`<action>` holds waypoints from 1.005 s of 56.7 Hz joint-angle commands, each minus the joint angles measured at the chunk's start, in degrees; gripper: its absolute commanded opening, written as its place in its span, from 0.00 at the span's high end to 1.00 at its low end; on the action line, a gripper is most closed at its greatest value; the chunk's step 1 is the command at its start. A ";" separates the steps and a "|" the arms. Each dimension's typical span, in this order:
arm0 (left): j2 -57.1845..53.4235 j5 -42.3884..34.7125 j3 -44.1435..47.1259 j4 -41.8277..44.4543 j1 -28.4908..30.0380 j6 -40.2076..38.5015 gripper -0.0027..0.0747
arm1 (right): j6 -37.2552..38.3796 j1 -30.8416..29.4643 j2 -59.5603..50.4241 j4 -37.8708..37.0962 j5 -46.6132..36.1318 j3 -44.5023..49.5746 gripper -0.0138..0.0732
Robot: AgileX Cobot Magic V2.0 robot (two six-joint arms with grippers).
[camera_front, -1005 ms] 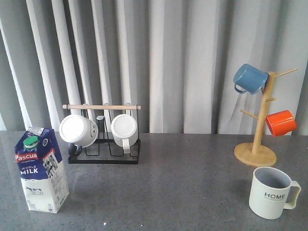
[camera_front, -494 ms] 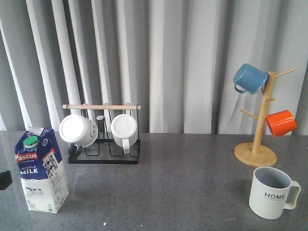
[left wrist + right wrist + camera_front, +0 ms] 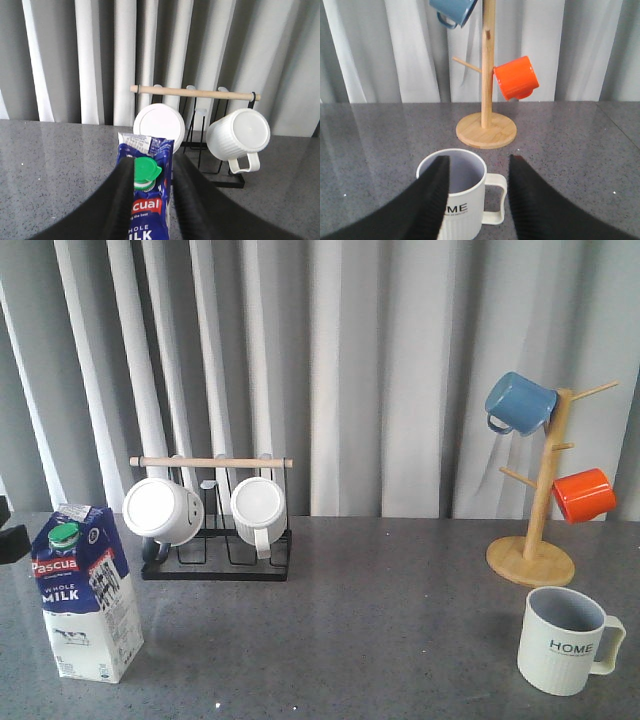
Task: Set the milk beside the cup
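Milk (image 3: 86, 592) upright, green cap, near desk (image 3: 380, 620) left edge (cup (image 3: 565, 640) far right); left end effector (image 3: 150, 192) slightly open, still away from carton, not gripping.

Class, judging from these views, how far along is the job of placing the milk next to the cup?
Nothing is done yet: the milk stands at the table's left, the cup far right. In hand: the left gripper, just starting to open, is still away from the carton. Left: grasp it, carry it across, set it beside the cup.
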 commanded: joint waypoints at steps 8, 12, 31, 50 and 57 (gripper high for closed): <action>-0.74 -4.45 -3.41 0.10 -0.16 0.41 0.27 | -1.77 0.05 2.41 0.31 -4.74 -2.08 0.17; -0.74 -4.36 -3.41 0.06 -0.16 0.04 0.20 | -1.77 0.05 2.90 0.31 -6.26 -1.81 0.17; -0.74 -4.18 -3.41 0.06 -0.16 0.04 0.20 | -1.76 0.05 3.10 0.06 -7.34 -1.81 0.17; -0.74 -4.18 -3.41 0.06 -0.16 0.04 0.25 | -6.35 -3.32 7.17 1.62 -13.35 1.71 0.17; -0.74 -4.18 -3.41 0.06 -0.16 0.04 0.25 | -5.36 -5.12 14.20 1.30 -29.75 9.09 0.17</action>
